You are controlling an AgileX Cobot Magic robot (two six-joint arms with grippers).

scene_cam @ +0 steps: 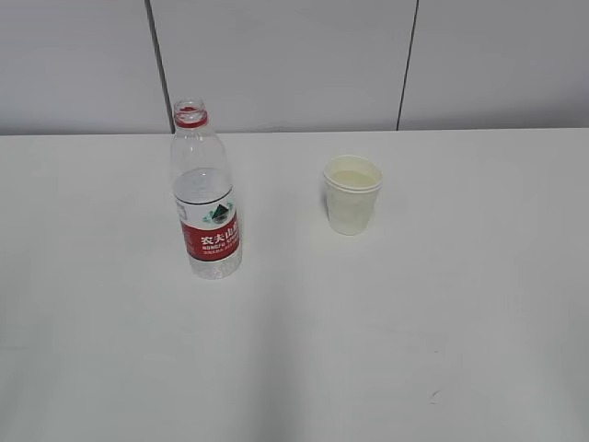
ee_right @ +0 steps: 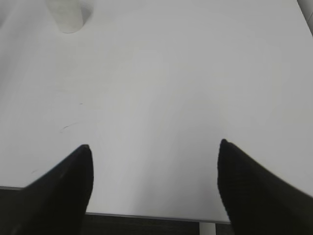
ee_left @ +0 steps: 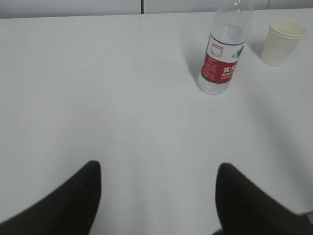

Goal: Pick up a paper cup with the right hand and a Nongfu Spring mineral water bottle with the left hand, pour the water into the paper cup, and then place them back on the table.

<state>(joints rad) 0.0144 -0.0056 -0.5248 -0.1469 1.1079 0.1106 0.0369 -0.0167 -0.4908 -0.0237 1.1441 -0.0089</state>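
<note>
- In the exterior view we see a broad, smooth white table [scene_cam: 414, 331] with a faint dark scuff near its front right; a pale panelled wall [scene_cam: 276, 55] with thin dark seams rises behind it.
- On the left half stands the water bottle [scene_cam: 206, 198], upright and uncapped, with a red ring at the neck. It is tall, clear plastic, ribbed near the base, and wrapped by a glossy red-and-white label with white characters and a green mark.
- We see clear water [scene_cam: 202, 187] up to about the shoulder, just above the label.
- To its right, well apart, sits the paper cup [scene_cam: 352, 195]: short, tapered, off-white, matte, with a rolled rim and a cream inside. It stands upright on the table.
- Neither arm shows in this view.
- In the left wrist view we see the left gripper [ee_left: 157, 196] as two dark, rounded matte fingers [ee_left: 78, 200] at the bottom edge, spread apart with only bare table between them. The bottle [ee_left: 221, 63] stands far ahead to the upper right, and the cup [ee_left: 282, 42] lies beyond it.
- In the right wrist view the right gripper [ee_right: 154, 183] has its two black tapered fingers [ee_right: 254, 191] wide apart over the table's near edge, holding nothing. The cup [ee_right: 68, 14] shows as a blurred pale cylinder at the upper left, well away.
</note>
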